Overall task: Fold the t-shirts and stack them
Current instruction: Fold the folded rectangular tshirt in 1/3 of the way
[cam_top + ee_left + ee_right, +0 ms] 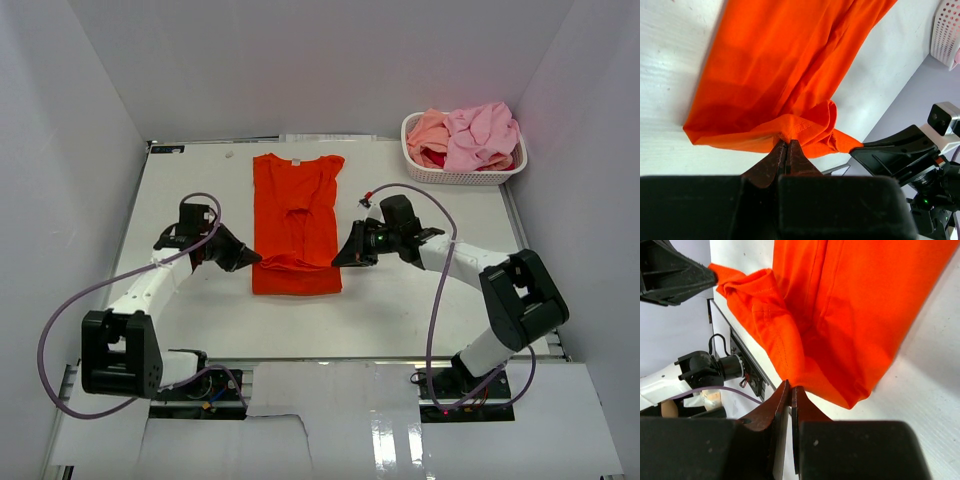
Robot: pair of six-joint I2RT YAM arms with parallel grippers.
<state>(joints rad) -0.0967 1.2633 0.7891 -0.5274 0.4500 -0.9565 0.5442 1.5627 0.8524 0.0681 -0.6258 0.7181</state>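
Currently held: orange shirt (296, 215), lying lengthwise on the table (200, 180), near hem pinched at one corner by my left gripper (786, 149) and at the other by my right gripper (791, 391), both closed tight on the cloth. Best handling, I judge: raise both corners together, keep the hem taut and level, lay it squarely at the collar. Pink shirts (470, 135) sit in the basket (460, 177), far right.

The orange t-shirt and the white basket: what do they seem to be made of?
Orange t-shirt: soft matte cloth, possibly cotton knit; it drapes in folds and shows a stitched hem. White basket: stiff plastic, it seems; its wall has regular moulded holes.
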